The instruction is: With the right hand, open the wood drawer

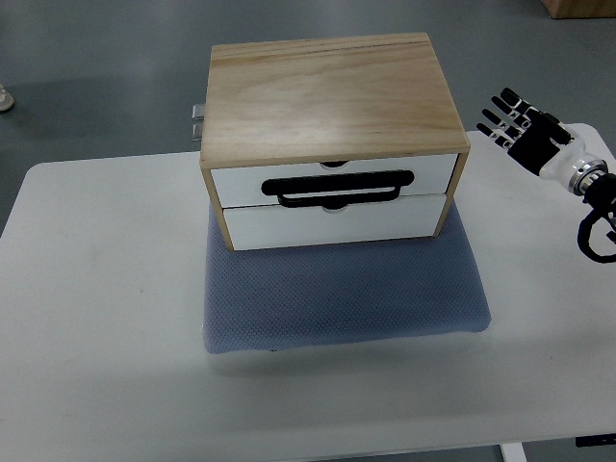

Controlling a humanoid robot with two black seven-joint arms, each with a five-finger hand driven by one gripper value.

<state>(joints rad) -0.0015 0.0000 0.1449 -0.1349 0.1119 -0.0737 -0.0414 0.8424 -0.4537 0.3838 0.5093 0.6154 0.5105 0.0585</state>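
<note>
A light wooden box (327, 91) with two white-fronted drawers stands on a grey-blue mat (346, 294) on the white table (96, 308). The upper drawer (332, 181) and the lower drawer (332, 221) both sit flush and closed. A black loop handle (339, 189) lies across the front of the upper drawer. My right hand (525, 125) hovers to the right of the box, below the height of its top edge, apart from it. Its fingers are spread and hold nothing. The left arm is out of view.
A metal hinge or latch (197, 120) sticks out at the box's back left corner. The table's far edge runs behind the box, with grey floor (96, 67) beyond. A black cable (599, 231) loops at my right wrist.
</note>
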